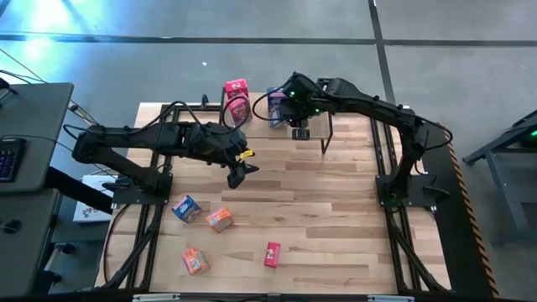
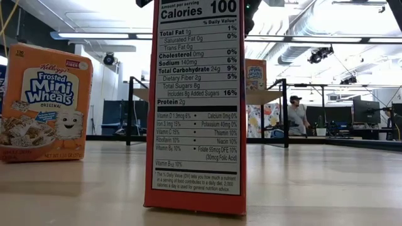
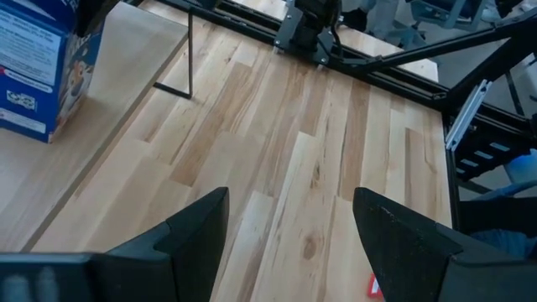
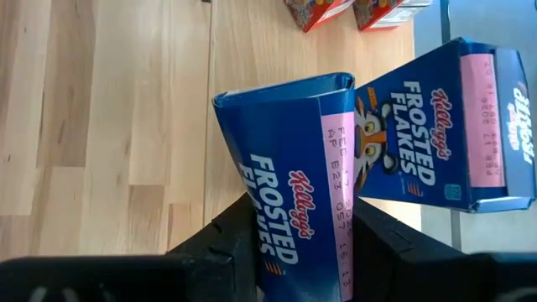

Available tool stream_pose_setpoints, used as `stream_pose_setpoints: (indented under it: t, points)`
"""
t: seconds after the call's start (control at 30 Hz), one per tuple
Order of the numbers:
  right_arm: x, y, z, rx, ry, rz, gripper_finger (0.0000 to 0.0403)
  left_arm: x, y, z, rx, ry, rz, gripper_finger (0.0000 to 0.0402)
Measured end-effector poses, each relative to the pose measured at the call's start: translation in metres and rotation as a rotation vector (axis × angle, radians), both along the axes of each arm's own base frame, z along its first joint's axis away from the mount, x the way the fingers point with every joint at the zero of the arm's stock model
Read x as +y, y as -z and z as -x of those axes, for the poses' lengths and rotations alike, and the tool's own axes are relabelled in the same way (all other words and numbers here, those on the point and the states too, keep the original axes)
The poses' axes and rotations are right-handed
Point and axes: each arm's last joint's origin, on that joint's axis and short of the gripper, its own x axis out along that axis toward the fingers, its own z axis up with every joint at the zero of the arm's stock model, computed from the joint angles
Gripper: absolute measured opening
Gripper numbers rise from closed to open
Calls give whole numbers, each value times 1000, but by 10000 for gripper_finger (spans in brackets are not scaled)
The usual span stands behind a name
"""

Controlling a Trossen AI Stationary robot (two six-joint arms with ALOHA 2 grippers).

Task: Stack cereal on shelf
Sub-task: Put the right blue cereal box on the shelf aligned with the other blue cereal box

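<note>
My right gripper [image 4: 302, 226] is shut on a blue Frosted Flakes cereal box [image 4: 289, 151] over the shelf [image 4: 252, 42] at the table's far middle [image 1: 260, 126]. A second blue box [image 4: 445, 126] stands on the shelf just beside it, and two red boxes stand farther left on the shelf. My left gripper [image 1: 239, 172] hangs open over the bare table in front of the shelf, nothing between its fingers [image 3: 201, 226]. On the near left of the table stand a blue box [image 1: 186, 208] and two orange boxes [image 1: 219, 220] [image 1: 195, 261], and at the near middle a red box [image 1: 272, 253]. My right gripper pinches the blue box between its two fingers [image 4: 231, 231], on its two broad printed faces [image 4: 277, 210]. The fingers come slanting down from the table's right. The box is tilted, its pink-flapped narrow side [image 4: 336, 168] toward the camera. I cannot tell whether its bottom touches the shelf.
The shelf's thin black legs [image 1: 327, 138] stand in front of my right arm. In the low view a red box [image 2: 195, 107] fills the middle and an orange Mini Wheats box [image 2: 44, 103] stands left. Bare tabletop lies at the middle and right [image 1: 336, 218].
</note>
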Motion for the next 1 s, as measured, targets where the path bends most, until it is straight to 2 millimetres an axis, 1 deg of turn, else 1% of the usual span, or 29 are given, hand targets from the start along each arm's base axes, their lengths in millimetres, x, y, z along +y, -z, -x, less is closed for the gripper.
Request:
stream_pose_setpoints:
  t: [1.0]
  points:
    - [-1, 0, -2, -9, -2, 16, 126, 0, 0, 0, 1, 0, 0, 246]
